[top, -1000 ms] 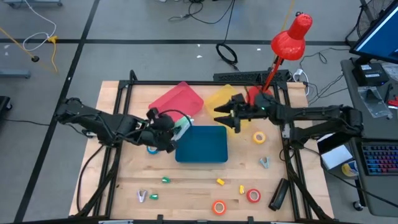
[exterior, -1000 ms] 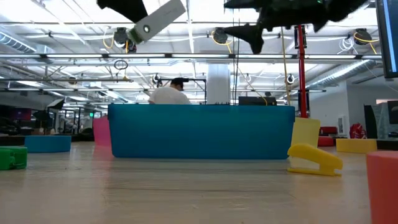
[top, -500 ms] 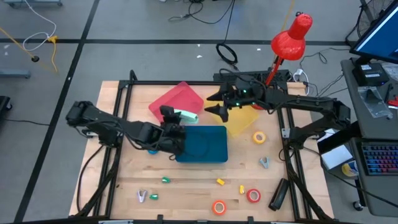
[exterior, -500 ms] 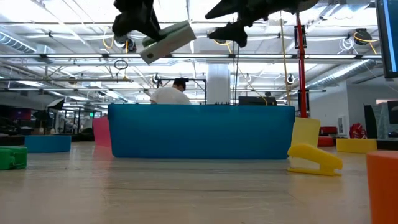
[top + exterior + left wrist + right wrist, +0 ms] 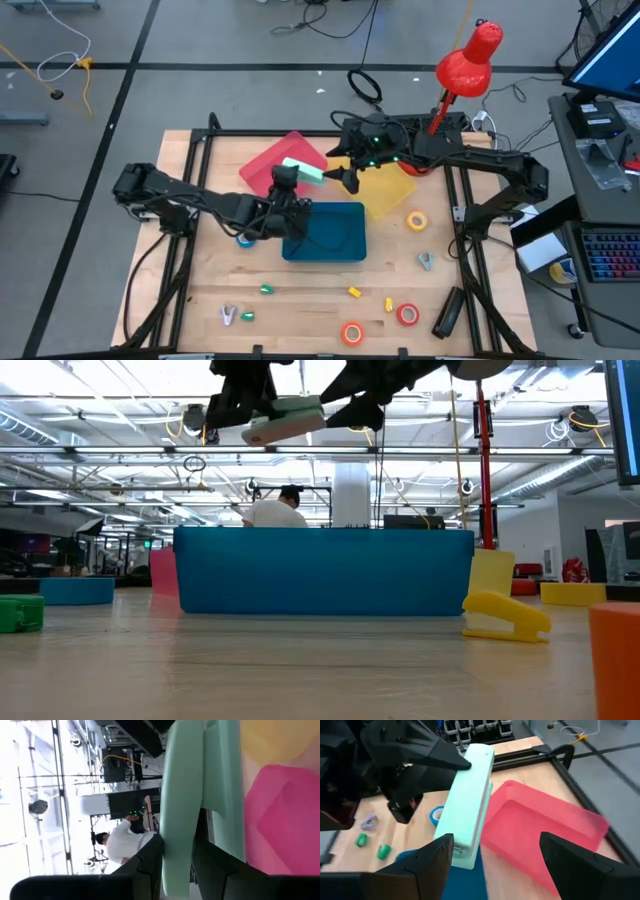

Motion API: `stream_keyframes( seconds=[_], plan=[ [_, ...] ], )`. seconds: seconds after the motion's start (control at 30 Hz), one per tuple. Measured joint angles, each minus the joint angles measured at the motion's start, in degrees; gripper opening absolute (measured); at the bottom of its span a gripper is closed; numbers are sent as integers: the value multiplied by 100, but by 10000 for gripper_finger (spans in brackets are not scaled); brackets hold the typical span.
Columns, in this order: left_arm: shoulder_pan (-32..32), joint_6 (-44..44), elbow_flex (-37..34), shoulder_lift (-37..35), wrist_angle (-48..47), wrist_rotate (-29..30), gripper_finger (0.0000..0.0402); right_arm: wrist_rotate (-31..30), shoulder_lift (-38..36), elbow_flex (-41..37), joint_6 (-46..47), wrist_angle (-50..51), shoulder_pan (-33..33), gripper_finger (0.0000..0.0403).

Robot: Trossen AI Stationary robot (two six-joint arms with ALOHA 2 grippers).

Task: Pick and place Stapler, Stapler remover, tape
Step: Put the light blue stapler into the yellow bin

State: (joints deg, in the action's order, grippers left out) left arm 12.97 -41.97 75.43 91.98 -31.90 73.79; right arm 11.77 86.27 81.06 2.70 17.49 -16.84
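Stapler (image 5: 301, 171) now higher, nearer right gripper (image 5: 345, 176)

No text, label, brand, number or sign can be read in any view. The mint-green stapler (image 5: 468, 805), the bins and the tape rolls on the desk (image 5: 310, 290) carry no legible marking, and the screens at the 3 o'clock edge are too blurred to read.

stapler (image 5: 467, 805): smooth pale-green plastic, matt | desk (image 5: 300, 305): bare light wood, visible grain | red bin (image 5: 545, 835): plastic, soft sheen | blue bin (image 5: 320, 572): smooth plastic
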Motion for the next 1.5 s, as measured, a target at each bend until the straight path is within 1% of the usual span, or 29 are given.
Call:
stream_keyframes(
  seconds=[0.1,0.2,0.3,0.47,0.57,0.63,0.7,0.8,0.93,1.23,1.33,1.5],
  plan=[
    [-23,-377,-1,-2,333,-87,92,-105,-7,12,-42,-79,5,293],
    [-79,-433,-1,0,361,-277,92,-119,2,11,-42,-93,5,293],
    [-118,-588,-1,0,415,-296,92,-122,4,11,-42,-93,5,293],
    [-192,-940,-1,0,773,-395,92,-110,-3,11,5,-108,5,293],
    [-279,-1003,-1,3,837,-530,92,36,2,8,193,-211,5,293],
    [-348,-1099,1,53,891,-510,92,187,6,4,291,-321,7,293],
    [-375,-1210,1,74,871,-510,92,186,4,4,299,-336,15,293],
    [-370,-1220,1,66,984,-535,92,135,7,4,254,-229,10,293],
    [-349,-1347,1,72,1235,-503,92,-122,148,5,131,-281,42,293],
    [-341,-1460,1,66,1394,-532,92,-100,397,-6,112,-211,127,292],
    [-330,-1439,1,66,1421,-530,92,-101,450,10,111,-373,123,286],
    [-309,-1326,1,73,1386,-635,92,-96,476,0,155,-497,125,263]
  ],
)
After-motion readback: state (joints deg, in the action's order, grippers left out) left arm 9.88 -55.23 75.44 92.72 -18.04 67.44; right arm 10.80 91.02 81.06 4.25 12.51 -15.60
